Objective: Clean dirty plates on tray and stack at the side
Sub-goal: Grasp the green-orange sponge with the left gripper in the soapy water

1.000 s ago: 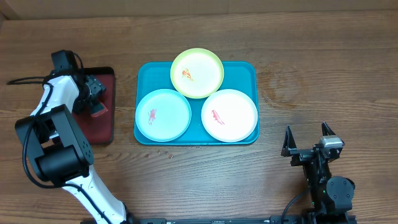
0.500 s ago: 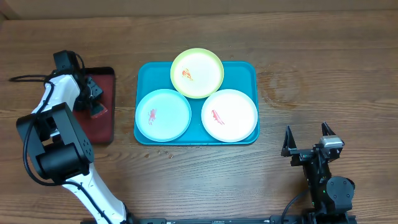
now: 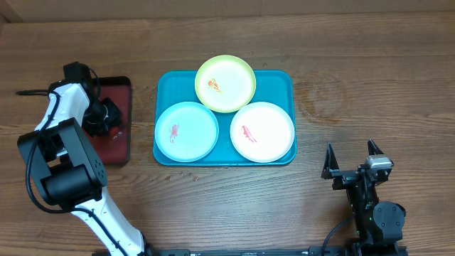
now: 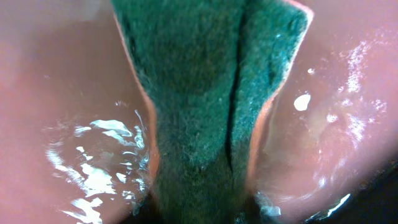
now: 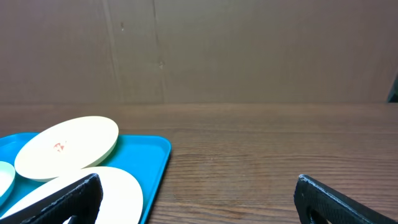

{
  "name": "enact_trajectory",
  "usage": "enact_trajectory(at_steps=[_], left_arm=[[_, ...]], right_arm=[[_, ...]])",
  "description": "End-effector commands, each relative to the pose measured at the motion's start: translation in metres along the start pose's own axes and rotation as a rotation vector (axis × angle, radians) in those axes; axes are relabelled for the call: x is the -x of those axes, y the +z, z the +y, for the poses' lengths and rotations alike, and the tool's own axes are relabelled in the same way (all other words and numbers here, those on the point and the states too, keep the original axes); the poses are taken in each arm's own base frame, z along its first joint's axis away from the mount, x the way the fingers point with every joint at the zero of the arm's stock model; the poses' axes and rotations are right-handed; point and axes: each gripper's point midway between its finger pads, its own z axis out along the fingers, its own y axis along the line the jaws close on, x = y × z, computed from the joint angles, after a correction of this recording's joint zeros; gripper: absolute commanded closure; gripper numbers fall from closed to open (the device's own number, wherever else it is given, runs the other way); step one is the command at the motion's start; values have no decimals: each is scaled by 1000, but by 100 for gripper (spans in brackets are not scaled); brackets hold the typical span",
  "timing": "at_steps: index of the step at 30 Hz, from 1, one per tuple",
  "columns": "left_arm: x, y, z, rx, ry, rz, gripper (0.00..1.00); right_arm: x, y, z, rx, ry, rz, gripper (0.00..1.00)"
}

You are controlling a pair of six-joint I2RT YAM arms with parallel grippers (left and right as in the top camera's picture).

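Three plates lie on the turquoise tray point(image 3: 284, 82): a yellow-green plate point(image 3: 225, 83) at the back, a pale blue plate point(image 3: 186, 131) front left and a white plate point(image 3: 262, 131) front right, each with a red smear. My left gripper point(image 3: 108, 119) is down in the dark red tray point(image 3: 117, 153), shut on a green scouring sponge point(image 4: 205, 93) that is pinched narrow between its jaws. My right gripper point(image 3: 350, 160) stands open over the table's front right, apart from the plates; its view shows the yellow-green plate point(image 5: 67, 147) and the white plate point(image 5: 118, 193).
The dark red tray's floor point(image 4: 62, 93) looks wet and glossy. Bare wooden table point(image 3: 370, 78) lies to the right of the turquoise tray. A black cable point(image 3: 28, 91) runs along my left arm. A cardboard wall point(image 5: 249, 50) closes the back.
My left gripper has moved slightly toward the front in the dark red tray and closed on the sponge. The right arm and the plates have not moved.
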Motion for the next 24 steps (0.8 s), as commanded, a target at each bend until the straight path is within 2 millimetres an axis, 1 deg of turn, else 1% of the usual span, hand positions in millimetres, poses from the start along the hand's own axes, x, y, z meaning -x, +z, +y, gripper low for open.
enact_trajectory(at_steps=[1, 2, 5, 6, 7, 8, 10, 13, 17, 18, 19, 21, 22, 23, 24], left_arm=[[-16, 19, -4, -30, -3, 74, 96], [-14, 19, -3, -21, -2, 64, 96], [-5, 20, -1, -5, -1, 25, 57], [0, 20, -1, -1, -1, 3, 32], [6, 20, 0, 7, -1, -26, 3], [12, 20, 1, 17, -1, -53, 0], [25, 18, 4, 44, -5, -112, 0], [38, 17, 7, 69, -10, -171, 0], [49, 14, 8, 77, -15, -220, 0], [51, 14, 7, 75, -15, -224, 5], [52, 14, 7, 73, -16, -229, 14], [53, 14, 6, 71, -16, -235, 54], [54, 13, 6, 71, -17, -239, 70], [55, 13, 7, 75, -18, -243, 88], [55, 13, 7, 75, -18, -245, 96]], right_arm=[[-2, 0, 2, 8, -1, -5, 0], [-2, 0, 2, 8, -1, -5, 0], [-2, 0, 2, 8, -1, -5, 0], [-1, 0, 2, 7, -1, -5, 0], [-2, 0, 2, 7, -1, -5, 0], [-2, 0, 2, 7, -1, -5, 0], [-2, 0, 2, 8, -1, -5, 0], [-2, 0, 2, 8, -1, -5, 0], [-2, 0, 2, 7, -1, -5, 0], [-2, 0, 2, 7, -1, -5, 0], [-1, 0, 2, 7, -1, -5, 0], [-2, 0, 2, 8, -1, -5, 0], [-2, 0, 2, 7, -1, -5, 0], [-2, 0, 2, 7, -1, -5, 0], [-2, 0, 2, 8, -1, -5, 0]])
